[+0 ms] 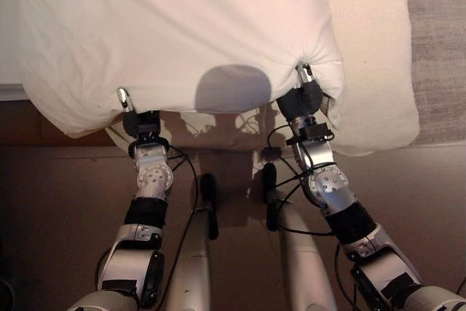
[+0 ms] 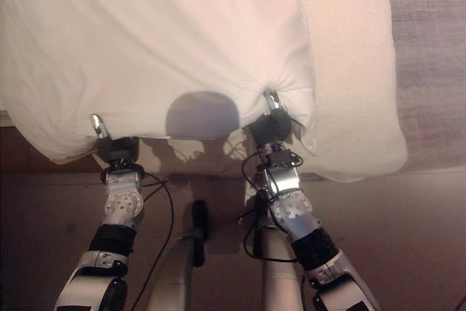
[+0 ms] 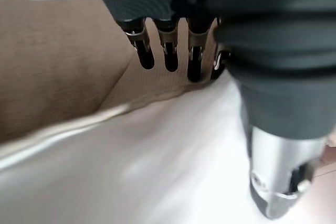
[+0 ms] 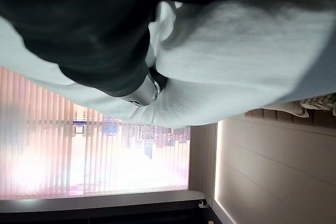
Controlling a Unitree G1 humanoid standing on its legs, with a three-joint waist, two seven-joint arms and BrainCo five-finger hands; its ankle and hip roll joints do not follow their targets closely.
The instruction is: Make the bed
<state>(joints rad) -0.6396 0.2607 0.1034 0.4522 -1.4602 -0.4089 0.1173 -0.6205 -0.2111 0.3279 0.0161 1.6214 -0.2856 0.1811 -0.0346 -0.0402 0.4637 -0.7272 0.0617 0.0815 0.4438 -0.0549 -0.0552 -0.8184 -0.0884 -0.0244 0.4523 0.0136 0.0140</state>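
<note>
A: Where is the duvet (image 1: 182, 27) now, and how do the hands hold it?

B: The white duvet lies over the bed, and its near edge hangs a little over the foot of the mattress. The right hand (image 1: 306, 81) is pushed into that edge. The cloth bunches into folds around it, and in the right wrist view the fabric wraps over the dark cover, so I judge it is clenched on the duvet. The left hand (image 1: 127, 103) is at the edge too, further to the left. Its thumb lies on top of the white cloth and its fingers (image 3: 169, 51) hang open below the edge, so it rests on the cloth without pinching it.

A: What could go wrong from here?

B: I think the left hand is the weak one. If both arms pull or lift together, the edge may slip off the left hand, and then the duvet would go down crooked, with one side dragged further than the other. The right hand takes a thick bunch, so a hard pull there could also leave a lump of wrinkles in that corner.

A: And what is around, what stands in the way?

B: To the right of the duvet, a cream blanket (image 1: 371, 56) lies on the bed and hangs over the foot. It touches the duvet just beside the right hand, so it could be caught and dragged along. Beyond it is a grey carpet (image 1: 437, 34). Below the bed edge is the brown floor (image 1: 58, 202).
</note>
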